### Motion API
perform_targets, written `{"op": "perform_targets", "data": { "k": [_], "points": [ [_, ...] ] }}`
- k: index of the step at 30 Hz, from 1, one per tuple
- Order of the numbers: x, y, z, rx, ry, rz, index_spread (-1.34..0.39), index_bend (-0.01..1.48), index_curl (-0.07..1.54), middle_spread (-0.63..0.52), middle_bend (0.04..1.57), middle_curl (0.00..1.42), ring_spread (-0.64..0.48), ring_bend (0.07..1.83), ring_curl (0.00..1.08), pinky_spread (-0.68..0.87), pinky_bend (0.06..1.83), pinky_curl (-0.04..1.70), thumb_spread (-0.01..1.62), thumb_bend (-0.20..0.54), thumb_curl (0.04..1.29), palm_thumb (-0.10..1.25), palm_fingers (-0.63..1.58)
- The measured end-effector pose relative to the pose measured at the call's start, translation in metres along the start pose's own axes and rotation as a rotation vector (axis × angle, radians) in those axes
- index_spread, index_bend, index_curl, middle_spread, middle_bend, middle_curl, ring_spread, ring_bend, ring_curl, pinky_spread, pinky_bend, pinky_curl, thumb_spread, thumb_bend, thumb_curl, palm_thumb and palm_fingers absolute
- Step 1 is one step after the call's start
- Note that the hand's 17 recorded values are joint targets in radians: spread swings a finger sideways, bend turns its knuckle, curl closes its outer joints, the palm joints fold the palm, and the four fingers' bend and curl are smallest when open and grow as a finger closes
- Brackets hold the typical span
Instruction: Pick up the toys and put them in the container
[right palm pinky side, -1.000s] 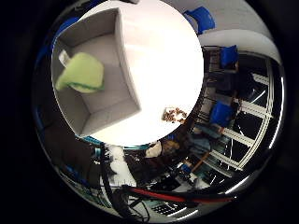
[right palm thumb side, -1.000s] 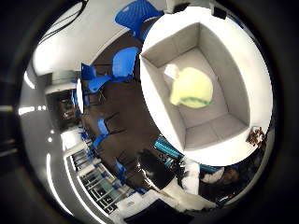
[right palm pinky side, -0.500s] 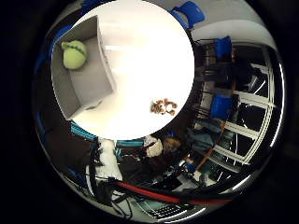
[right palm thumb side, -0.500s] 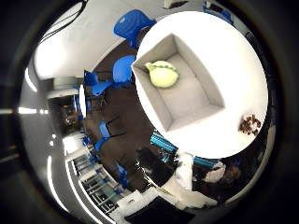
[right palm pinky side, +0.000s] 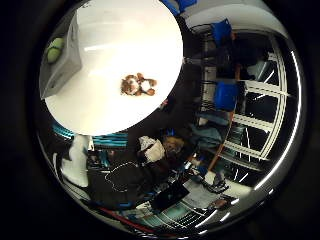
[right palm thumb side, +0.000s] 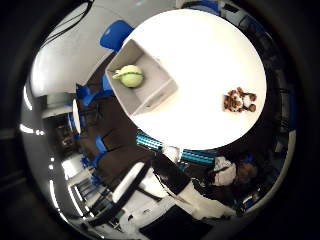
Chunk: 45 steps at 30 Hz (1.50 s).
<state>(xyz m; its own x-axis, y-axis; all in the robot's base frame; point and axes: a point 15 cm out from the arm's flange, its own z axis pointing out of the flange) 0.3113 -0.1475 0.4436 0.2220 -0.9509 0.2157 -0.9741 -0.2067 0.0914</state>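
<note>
The palm looks down from high over the round white bench (right palm thumb side: 200, 75), everything on it small and far off; no fingers show in either view, so whether the hand is spread or curled cannot be told. A grey open container (right palm thumb side: 142, 82) sits near the bench's edge with a yellow-green toy (right palm thumb side: 131, 76) inside. A brown and white plush toy (right palm pinky side: 138, 85) lies on the bare benchtop, well apart from the container. Only the thumb-side view shows the container's interior fully; the little-finger-side view shows mainly its outer wall.
</note>
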Motion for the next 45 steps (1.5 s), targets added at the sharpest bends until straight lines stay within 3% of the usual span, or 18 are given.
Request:
{"op": "perform_targets", "data": {
  "k": [8, 13, 21, 45],
  "points": [
    [0.064, 0.031, 0.052, -0.043, 0.014, 0.054, -0.43, 0.14, 0.25, 0.06, 0.20, 0.32, 0.22, 0.29, 0.26, 0.45, 0.48, 0.32, 1.06, -0.027, 0.27, 0.44, 0.07],
    [0.102, 0.030, 0.082, -0.096, 0.094, -0.003, -0.43, 0.16, 0.24, 0.08, 0.19, 0.32, 0.22, 0.29, 0.26, 0.47, 0.51, 0.32, 1.03, -0.026, 0.27, 0.42, 0.03],
    [0.118, 0.034, 0.117, -0.165, 0.073, 0.025, -0.43, 0.15, 0.25, 0.08, 0.20, 0.32, 0.22, 0.30, 0.26, 0.47, 0.51, 0.31, 1.04, -0.022, 0.28, 0.47, 0.04],
    [0.153, -0.029, 0.199, -0.139, 0.128, 0.001, -0.42, 0.16, 0.26, 0.10, 0.19, 0.31, 0.23, 0.28, 0.26, 0.45, 0.49, 0.30, 1.02, -0.025, 0.30, 0.55, 0.01]
  ]
}}
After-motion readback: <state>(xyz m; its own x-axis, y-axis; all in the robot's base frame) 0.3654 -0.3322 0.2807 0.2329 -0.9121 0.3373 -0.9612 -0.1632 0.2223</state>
